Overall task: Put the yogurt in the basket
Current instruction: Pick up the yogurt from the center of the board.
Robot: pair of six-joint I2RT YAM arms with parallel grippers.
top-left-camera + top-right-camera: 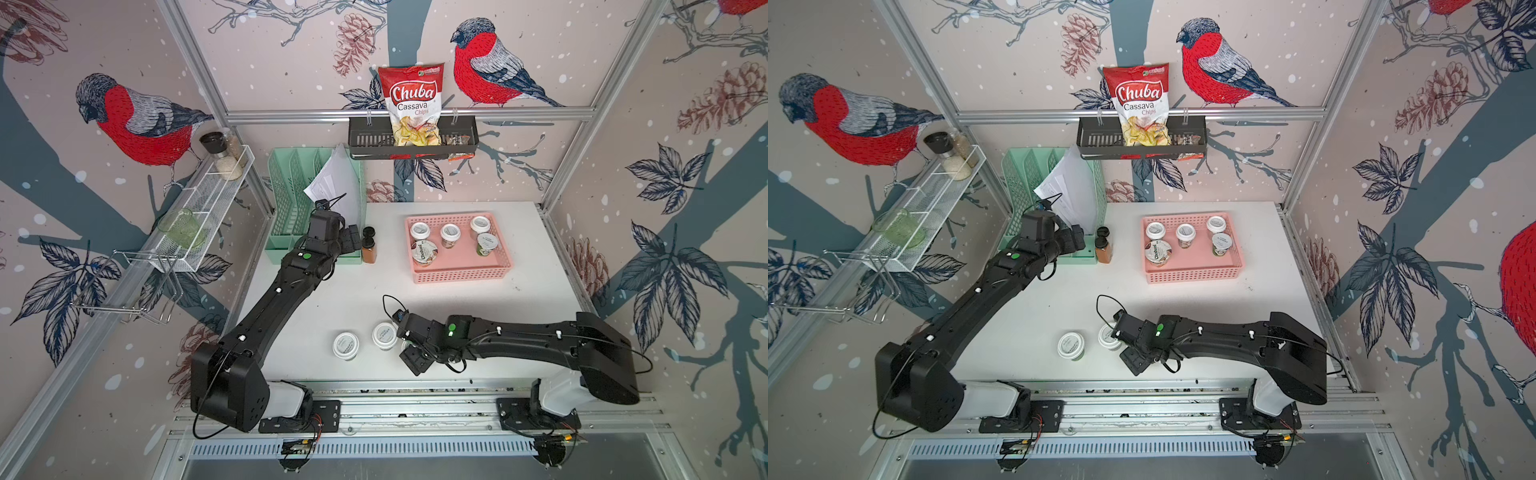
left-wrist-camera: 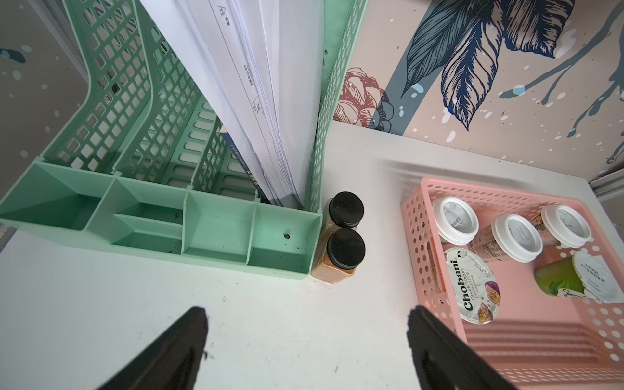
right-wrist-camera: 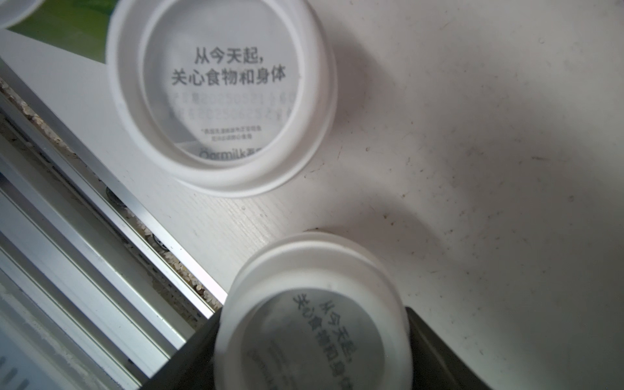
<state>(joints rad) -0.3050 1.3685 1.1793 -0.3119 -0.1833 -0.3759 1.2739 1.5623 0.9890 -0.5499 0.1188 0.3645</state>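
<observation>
The pink basket stands at the back right. It holds a Chobani cup, three upright yogurt jars and a green jar standing upright. Near the front edge two white-lidded yogurt jars stand free. A third jar sits between the fingers of my right gripper, whose fingers are at both sides of its lid. My left gripper hangs open over bare table, left of the basket wall.
Two orange spice bottles stand against a mint-green file organizer holding papers. On the back wall a black slotted tray holds a chips bag. A white wire rack runs along the left wall. The metal front rail lies close to the front jars.
</observation>
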